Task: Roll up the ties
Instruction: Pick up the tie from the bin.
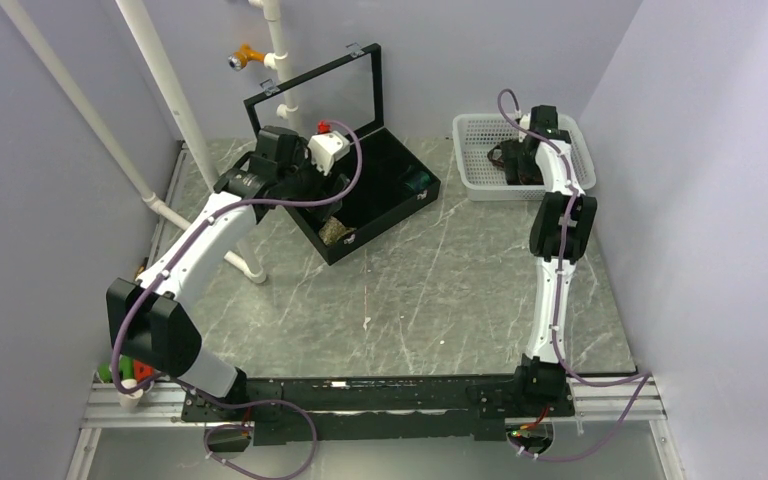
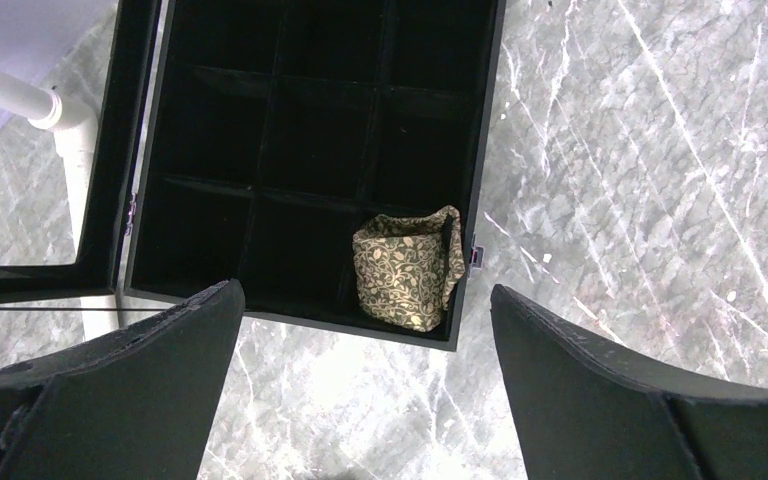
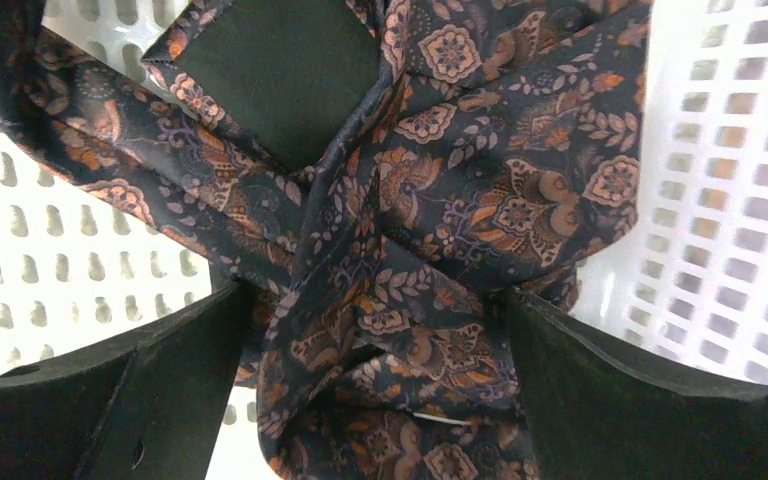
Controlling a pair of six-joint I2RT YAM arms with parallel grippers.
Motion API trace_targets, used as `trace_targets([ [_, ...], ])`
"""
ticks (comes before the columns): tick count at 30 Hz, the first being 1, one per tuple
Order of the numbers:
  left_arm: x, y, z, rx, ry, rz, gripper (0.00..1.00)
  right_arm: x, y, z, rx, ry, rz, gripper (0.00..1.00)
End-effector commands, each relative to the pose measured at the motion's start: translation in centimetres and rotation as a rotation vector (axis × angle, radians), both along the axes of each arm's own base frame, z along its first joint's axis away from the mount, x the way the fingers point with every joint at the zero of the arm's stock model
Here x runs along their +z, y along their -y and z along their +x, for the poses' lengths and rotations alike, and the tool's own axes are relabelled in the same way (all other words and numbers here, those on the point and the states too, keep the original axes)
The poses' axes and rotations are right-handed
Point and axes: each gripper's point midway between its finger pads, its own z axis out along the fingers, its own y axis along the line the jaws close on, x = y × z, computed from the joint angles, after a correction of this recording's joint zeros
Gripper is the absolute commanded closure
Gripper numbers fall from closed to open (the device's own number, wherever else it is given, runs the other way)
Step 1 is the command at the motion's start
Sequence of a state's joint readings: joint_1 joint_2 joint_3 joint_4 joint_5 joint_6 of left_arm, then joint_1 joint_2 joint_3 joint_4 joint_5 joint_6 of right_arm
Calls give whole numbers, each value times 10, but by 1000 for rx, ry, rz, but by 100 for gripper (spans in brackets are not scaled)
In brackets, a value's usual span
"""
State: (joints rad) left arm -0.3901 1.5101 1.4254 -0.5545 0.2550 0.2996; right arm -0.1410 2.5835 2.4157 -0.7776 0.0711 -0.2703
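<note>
while the top view gives us only a dark heap in the white perforated basket [image 1: 472,165] at 1 o'clock on the table, the right wrist view shows the dark tie [image 3: 440,200] closely: smooth fabric with orange paisley, crumpled and folded over itself, the right gripper [image 3: 380,295] spread wide astride it, unclamped. from the left wrist we see the tan tie [image 2: 405,268], leaf-patterned, rolled in the 5 o'clock compartment of the black divided box [image 2: 480,150], the left gripper [image 2: 365,300] released above it, holding nothing. only the top view shows a teal tie [image 1: 419,181] in the box, too small to detail. veined grey marble table [image 2: 640,150] surrounds.
</note>
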Motion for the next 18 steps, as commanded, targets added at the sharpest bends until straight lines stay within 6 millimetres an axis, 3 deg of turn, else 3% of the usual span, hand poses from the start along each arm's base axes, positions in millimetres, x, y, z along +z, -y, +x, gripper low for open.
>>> trace_targets([
  [1,13,-6,5,9,37,2,1,-13,2,-14,-15,-83,10,0],
  [5,17,-13,5,25,50,-3,1,-27,-14,-60,-12,-222,109,0],
  [10,18,-15,1,21,41,-12,1,-25,-25,-98,-42,-308,191,0],
  [16,13,-16,1,3,34,-3,1,-47,-8,-87,-70,-311,116,0],
  [18,12,-16,2,-4,32,1,1,-58,-10,-81,-44,-317,130,6],
])
